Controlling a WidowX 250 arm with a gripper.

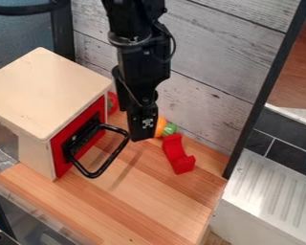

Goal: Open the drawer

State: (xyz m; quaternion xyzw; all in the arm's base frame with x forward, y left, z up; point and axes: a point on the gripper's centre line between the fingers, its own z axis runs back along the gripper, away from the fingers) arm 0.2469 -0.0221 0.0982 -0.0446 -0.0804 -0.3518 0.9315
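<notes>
Soft light is falling from above, brightening the wooden box's top (47,91), while its red front (60,163) is looking dimmer and a faint shadow is streaking the counter (149,201).

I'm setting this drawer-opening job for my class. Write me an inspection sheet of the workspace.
Surface: light striped wood counter.
Job's things: wooden box with a red front that appears closed; black loop handle sticks out from it.
Clutter: red curved block right of the claw; orange piece and green piece by the wall; red-and-green item at the box's far corner.
Gripper: claw hangs well above the counter, nearer the wall than the handle's outer end; not touching the handle.
Cables: thin black cable loops beside the arm.
Surroundings: grey plank wall behind; white ribbed panel to the right.
</notes>
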